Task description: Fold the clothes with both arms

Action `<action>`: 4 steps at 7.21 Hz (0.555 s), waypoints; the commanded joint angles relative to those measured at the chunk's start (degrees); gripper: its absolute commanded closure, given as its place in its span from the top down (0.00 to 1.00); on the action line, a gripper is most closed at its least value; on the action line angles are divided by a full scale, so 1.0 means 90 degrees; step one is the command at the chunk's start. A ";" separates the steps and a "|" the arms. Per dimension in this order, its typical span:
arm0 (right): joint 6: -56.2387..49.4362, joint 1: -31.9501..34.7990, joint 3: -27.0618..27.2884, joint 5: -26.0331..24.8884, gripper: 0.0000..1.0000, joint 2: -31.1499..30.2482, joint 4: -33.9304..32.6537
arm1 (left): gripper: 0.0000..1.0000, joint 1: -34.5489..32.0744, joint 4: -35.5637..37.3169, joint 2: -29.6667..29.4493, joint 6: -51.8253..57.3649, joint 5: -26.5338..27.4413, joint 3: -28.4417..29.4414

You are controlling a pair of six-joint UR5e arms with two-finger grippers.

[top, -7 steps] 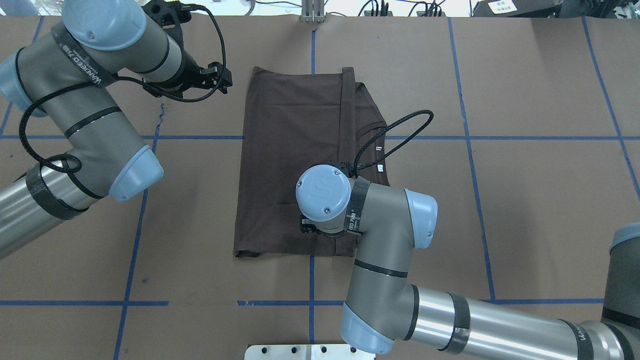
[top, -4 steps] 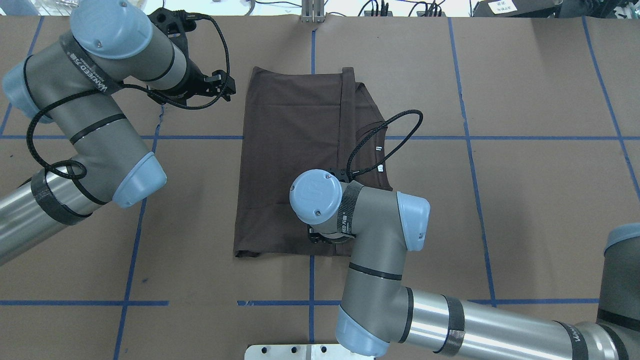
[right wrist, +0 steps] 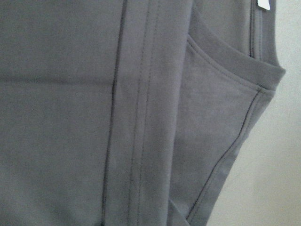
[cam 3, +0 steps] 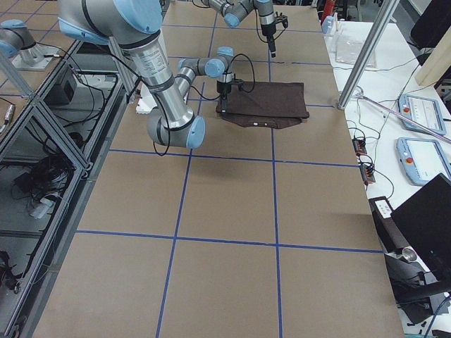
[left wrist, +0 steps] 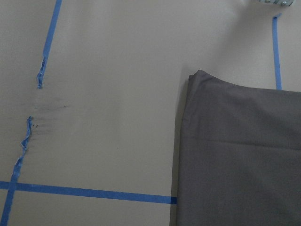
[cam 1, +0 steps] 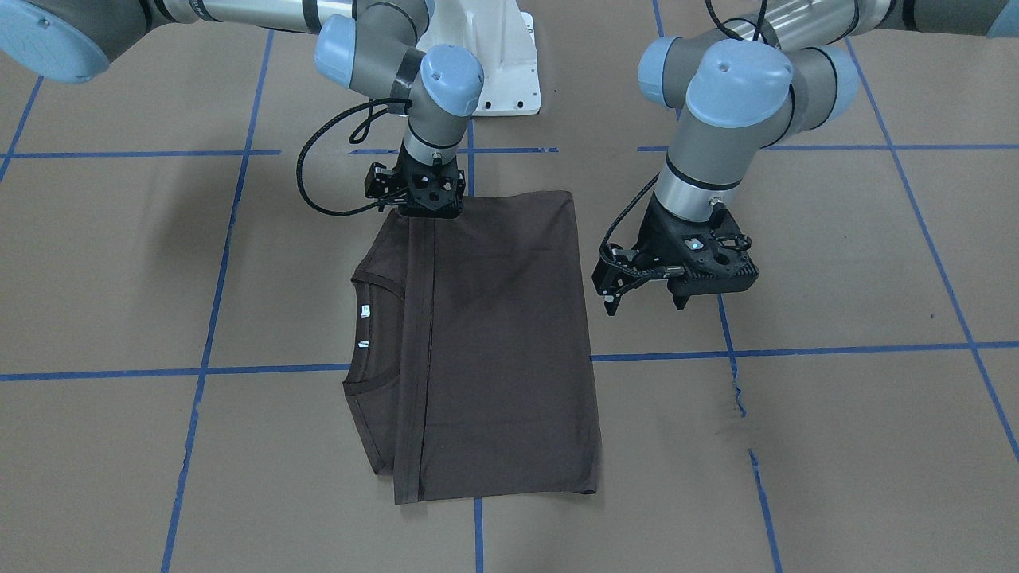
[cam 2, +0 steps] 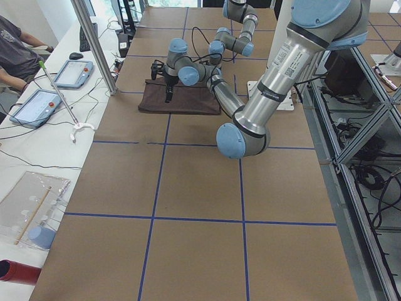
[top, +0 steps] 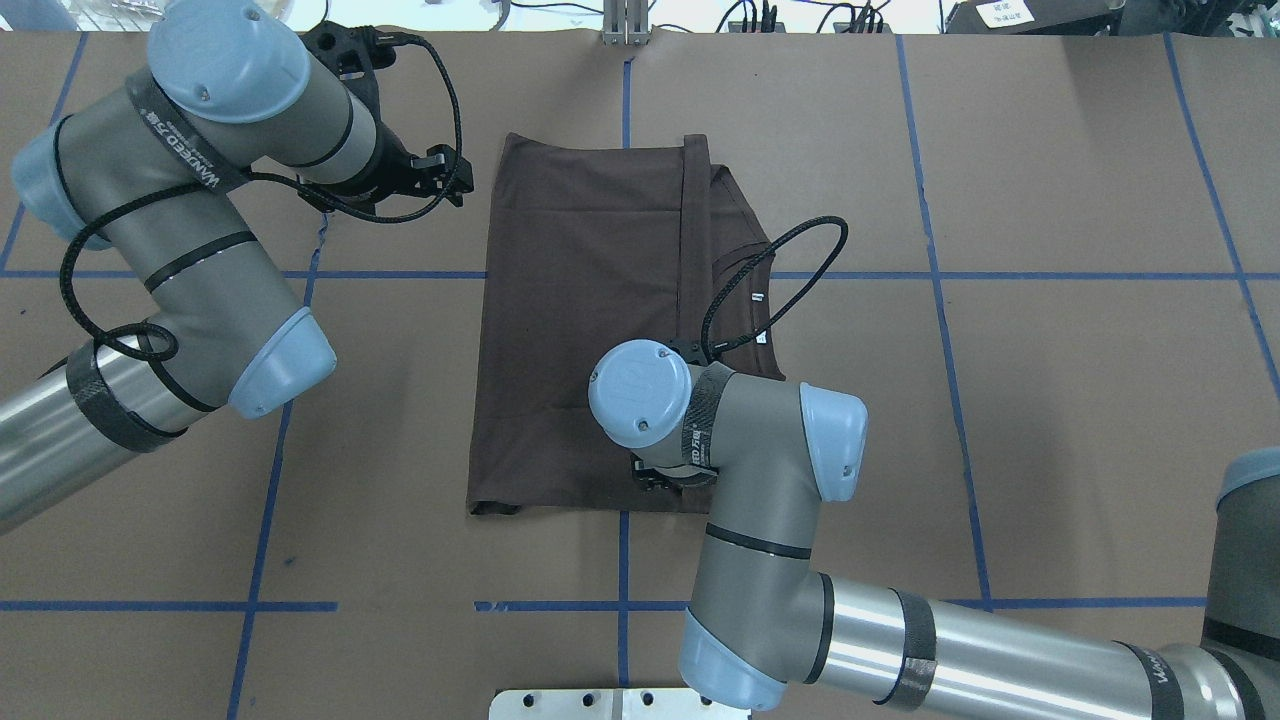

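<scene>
So, where does the T-shirt (top: pixel 580 320) lie?

Flat on the bench (top: pixel 1050 400), about its middle, folded into a tall rectangle. A hemmed strip is folded over it, and the collar (right wrist: pixel 244 66) and white neck tags (cam 1: pixel 365 311) peek out on the robot's right.

Can you see the right gripper (cam 1: pixel 426 208) from overhead?

Hardly. The right arm (top: pixel 760 460) covers it there; only a bit of black shows under the wrist. The front-facing view shows it pointing down at the shirt's edge nearest the robot, by the hemmed strip. I cannot tell whether its fingers are spread or pinching cloth. Its wrist camera shows close fabric, some bare bench and no fingers.

And the left gripper (cam 1: pixel 645 302)?

Its fingers are spread and hold nothing. It hangs above bare bench just beside the shirt's left side, apart from the cloth. The left wrist view shows the shirt's far left corner and a torn run of blue tape (left wrist: pixel 28 136), which the overhead view shows only faintly.

What differs from a second ago?

The right wrist has slid a little to the right along that near edge. The left gripper has eased slightly towards the shirt, most of it in the first part of that second. The shirt's outline lies as it did.
</scene>
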 commanded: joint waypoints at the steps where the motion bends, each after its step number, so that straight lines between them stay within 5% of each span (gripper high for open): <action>1: -0.0217 0.0139 0.0073 0.0004 1.00 -0.0015 -0.0181 | 1.00 0.0007 -0.0009 0.0000 -0.0009 0.0000 0.0005; 4: -0.0452 0.0227 0.0619 0.0004 1.00 -0.0550 -0.0328 | 1.00 0.0036 -0.0116 -0.0039 -0.0048 0.0000 0.0015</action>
